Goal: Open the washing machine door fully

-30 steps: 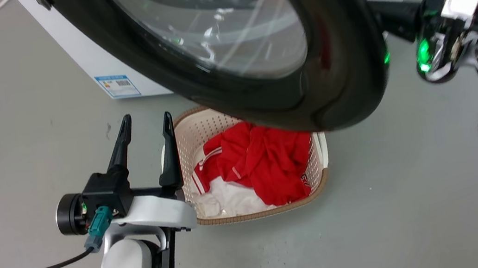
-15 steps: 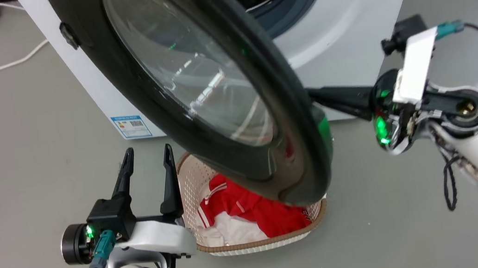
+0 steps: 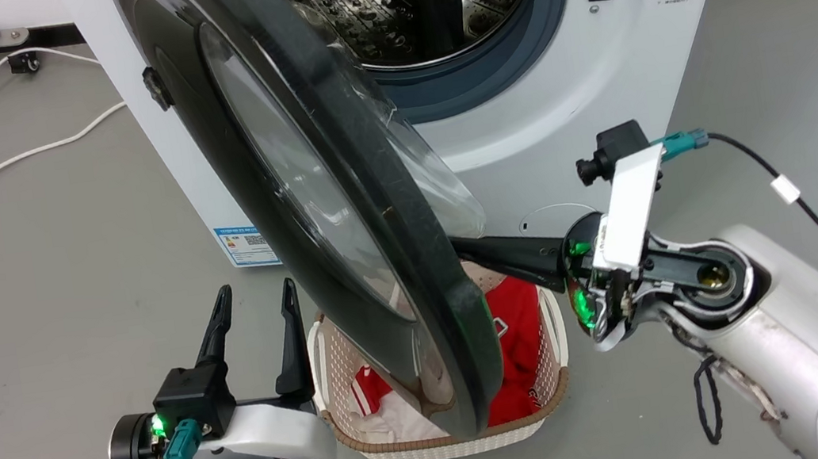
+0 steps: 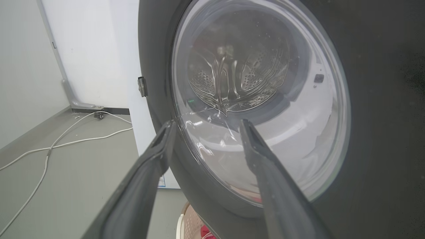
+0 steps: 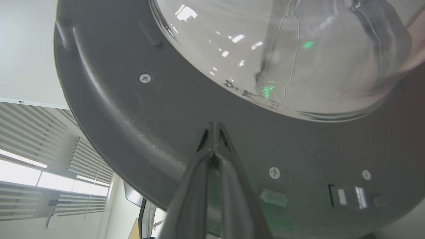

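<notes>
Two arms are extended forward: the right end effector (image 5: 214, 129) is pressed together against the round, glossy black washing machine door (image 3: 382, 209); the left end effector (image 3: 256, 291) is held spread beside it.

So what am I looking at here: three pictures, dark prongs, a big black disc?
It is a two-armed robot opening a washing machine. One picture comes from a camera on its head; the other two from its wrists, looking along each arm's two dark fingers. The black disc is the washing machine door, partly open. The right claw is shut, tips against the door's inner face, holding nothing. The left claw is open and empty, facing the door's glass. On the floor stands a laundry basket with red clothes.
</notes>
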You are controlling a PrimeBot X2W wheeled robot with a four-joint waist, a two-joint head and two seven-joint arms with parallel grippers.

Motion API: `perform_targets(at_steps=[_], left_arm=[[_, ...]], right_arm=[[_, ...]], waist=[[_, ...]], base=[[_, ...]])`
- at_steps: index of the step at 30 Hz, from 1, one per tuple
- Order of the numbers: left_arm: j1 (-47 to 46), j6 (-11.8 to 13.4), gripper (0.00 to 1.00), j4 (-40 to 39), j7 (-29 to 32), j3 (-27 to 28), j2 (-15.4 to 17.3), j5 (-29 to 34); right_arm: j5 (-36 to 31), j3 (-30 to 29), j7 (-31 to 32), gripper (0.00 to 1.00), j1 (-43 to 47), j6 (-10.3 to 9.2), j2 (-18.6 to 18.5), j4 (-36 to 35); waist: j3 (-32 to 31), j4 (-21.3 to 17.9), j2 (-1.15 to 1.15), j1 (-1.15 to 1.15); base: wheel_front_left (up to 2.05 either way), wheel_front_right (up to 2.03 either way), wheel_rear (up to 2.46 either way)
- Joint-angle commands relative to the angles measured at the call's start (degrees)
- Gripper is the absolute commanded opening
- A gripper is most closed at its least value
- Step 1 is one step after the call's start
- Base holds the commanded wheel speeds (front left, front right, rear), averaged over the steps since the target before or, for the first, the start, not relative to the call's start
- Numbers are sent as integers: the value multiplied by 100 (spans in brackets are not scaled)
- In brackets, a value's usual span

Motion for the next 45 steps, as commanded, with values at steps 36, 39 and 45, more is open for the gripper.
perform_targets(at_steps=[36,39,45], left_arm=[[401,72,100,-33,-15,302,7,-17],[437,77,100,-49,-15,316,10,-28],[432,91,100,-49,-15,278,9,-32]], right_arm=[[-3778,-2819,-4884,100,2982,0,-330,-588],[-5752,-3581,-4889,100,3054,0,-131,-760],[-8543,-4497,-4889,100,3333,-2,780,-1651]], waist=[[-386,-227,0,1],[-392,-252,0,1],[-401,-248,0,1]], base=[[0,0,0],[0,0,0],[0,0,0]])
